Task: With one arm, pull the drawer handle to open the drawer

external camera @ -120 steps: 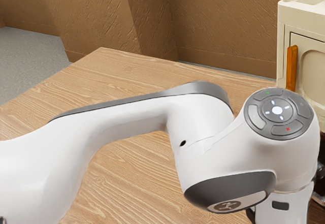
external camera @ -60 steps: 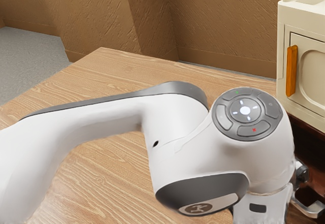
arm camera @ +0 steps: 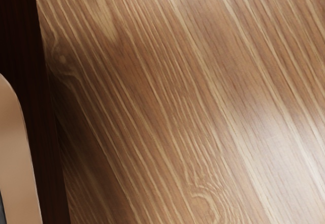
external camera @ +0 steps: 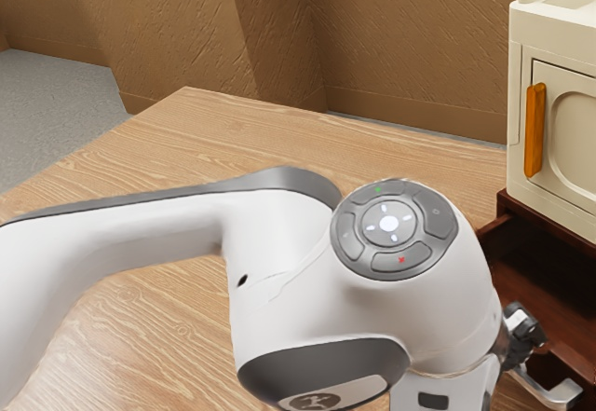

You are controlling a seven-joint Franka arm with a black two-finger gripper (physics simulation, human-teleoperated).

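Part of my gripper [external camera: 523, 325] shows beyond the arm's wrist in the exterior view, just above a silver handle [external camera: 557, 394]; its fingertips are hidden, so its hold cannot be seen. The dark red-brown drawer [external camera: 561, 335] stands open below the cream cabinet, its shadowed inside visible at the exterior view's right. In the wrist view, a dark wooden edge [arm camera: 35, 107] runs beside a pale, curved piece [arm camera: 18, 153], which looks like part of the handle.
The cream cabinet [external camera: 554, 38] has an orange door handle [external camera: 535, 131] and rests on the dark wooden unit. Under the arm spreads the light wooden table [external camera: 186, 131], whose grain also shows beneath my hand. Brown walls rise behind.
The arm and hand have moved toward the exterior view's left and slightly down. The silver handle has shifted the same way, and more of the open drawer's inside is exposed.
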